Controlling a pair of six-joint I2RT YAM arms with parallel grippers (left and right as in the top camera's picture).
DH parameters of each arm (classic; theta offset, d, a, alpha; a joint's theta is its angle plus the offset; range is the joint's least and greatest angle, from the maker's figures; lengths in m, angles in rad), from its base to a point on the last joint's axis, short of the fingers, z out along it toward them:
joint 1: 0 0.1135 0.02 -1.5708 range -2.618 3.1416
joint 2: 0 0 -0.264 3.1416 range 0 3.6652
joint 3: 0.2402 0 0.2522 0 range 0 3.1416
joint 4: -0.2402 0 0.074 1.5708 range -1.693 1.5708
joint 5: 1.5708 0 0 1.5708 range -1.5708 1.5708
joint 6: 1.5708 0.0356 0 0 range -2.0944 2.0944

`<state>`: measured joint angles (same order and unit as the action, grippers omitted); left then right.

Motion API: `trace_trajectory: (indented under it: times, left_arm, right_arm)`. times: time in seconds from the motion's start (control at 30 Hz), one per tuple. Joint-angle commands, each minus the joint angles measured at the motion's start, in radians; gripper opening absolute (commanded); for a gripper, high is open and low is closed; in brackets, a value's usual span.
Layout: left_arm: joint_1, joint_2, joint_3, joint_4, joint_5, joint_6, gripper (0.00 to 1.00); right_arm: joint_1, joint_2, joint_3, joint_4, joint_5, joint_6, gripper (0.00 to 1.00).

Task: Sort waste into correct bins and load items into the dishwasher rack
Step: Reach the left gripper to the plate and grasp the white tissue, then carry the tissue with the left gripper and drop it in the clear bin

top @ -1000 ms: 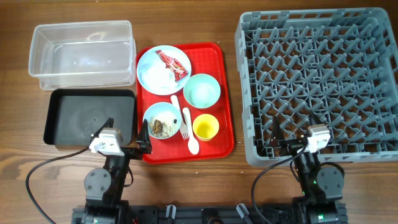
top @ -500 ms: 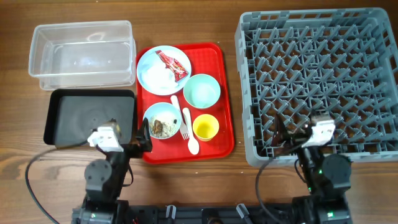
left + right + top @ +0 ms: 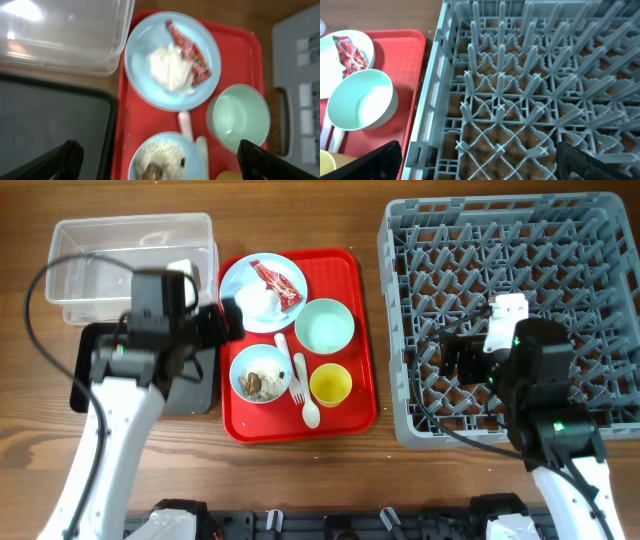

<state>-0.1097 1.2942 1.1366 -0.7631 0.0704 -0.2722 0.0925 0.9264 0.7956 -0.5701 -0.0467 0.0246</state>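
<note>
A: So, anything sorted?
B: No: the clear tub (image 3: 60, 35) and black tray (image 3: 50, 120) are empty. The left hand (image 3: 160, 150), fingers (image 3: 65, 157) apart, hovers by the plate (image 3: 240, 280) holding wrapper (image 3: 280, 280) and tissue (image 3: 255, 302) (scraps (image 3: 258, 383) sit in the bowl (image 3: 240, 365) beside). Yellow cup (image 3: 331, 384), fork (image 3: 297, 375), spoon (image 3: 305, 405) crowd the red tray (image 3: 350, 280). The dishwasher rack (image 3: 560, 240) is unloaded, right hand (image 3: 477, 150) spread above it.

Dishware counted: one plate (image 3: 245, 280); two bowls, namely an empty bowl (image 3: 325, 326) and a scrap-filled bowl (image 3: 243, 361); one yellow cup (image 3: 331, 384); one fork (image 3: 298, 372); one spoon (image 3: 311, 416). Waste: one wrapper (image 3: 280, 280); one tissue (image 3: 258, 302). Containers: one clear tub (image 3: 130, 221); one black tray (image 3: 198, 385); one red tray (image 3: 345, 270); one grey rack (image 3: 520, 240).
</note>
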Motion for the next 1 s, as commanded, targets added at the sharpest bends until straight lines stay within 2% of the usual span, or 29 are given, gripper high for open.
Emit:
trace_trajectory:
  times: [0.0,0.17,0.37,0.43,0.53,0.57,0.6,0.63,0.7,0.87,0.97]
  left_arm:
    - [0.003,0.076,0.062,0.061,0.084,-0.006,1.00]
    - [-0.023,0.209,0.062,0.263,0.097,-0.006,0.95]
    - [-0.079,0.448,0.062,0.307,0.013,-0.006,0.80]
    - [-0.090,0.518,0.062,0.323,-0.040,-0.006,0.78]
    - [-0.091,0.594,0.062,0.366,-0.046,-0.027,0.75]
    - [-0.091,0.605,0.062,0.377,-0.045,-0.029,0.70]
    - [-0.091,0.613,0.062,0.388,-0.046,-0.028,0.56]
    - [-0.091,0.613,0.062,0.407,-0.046,-0.028,0.34]
    - [-0.091,0.605,0.063,0.432,-0.046,-0.028,0.04]
    - [-0.089,0.533,0.063,0.438,-0.057,-0.028,0.04]
    - [-0.068,0.422,0.079,0.442,-0.194,-0.029,0.04]
  right_arm:
    - [-0.005,0.012,0.025,0.005,-0.037,0.005,1.00]
    - [-0.005,0.012,0.025,0.008,-0.037,0.005,1.00]
    - [-0.005,0.012,0.025,0.008,-0.037,0.005,1.00]
    - [-0.005,0.012,0.025,0.008,-0.037,0.005,1.00]
    - [-0.005,0.012,0.025,0.008,-0.037,0.005,1.00]
    - [-0.005,0.012,0.025,0.008,-0.037,0.005,1.00]
    - [-0.005,0.012,0.025,0.008,-0.037,0.005,1.00]
    - [-0.005,0.012,0.025,0.008,-0.037,0.005,1.00]
    - [-0.005,0.012,0.025,0.008,-0.037,0.005,1.00]
    - [-0.005,0.012,0.025,0.008,-0.037,0.004,1.00]
    - [-0.005,0.012,0.025,0.008,-0.037,0.005,1.00]
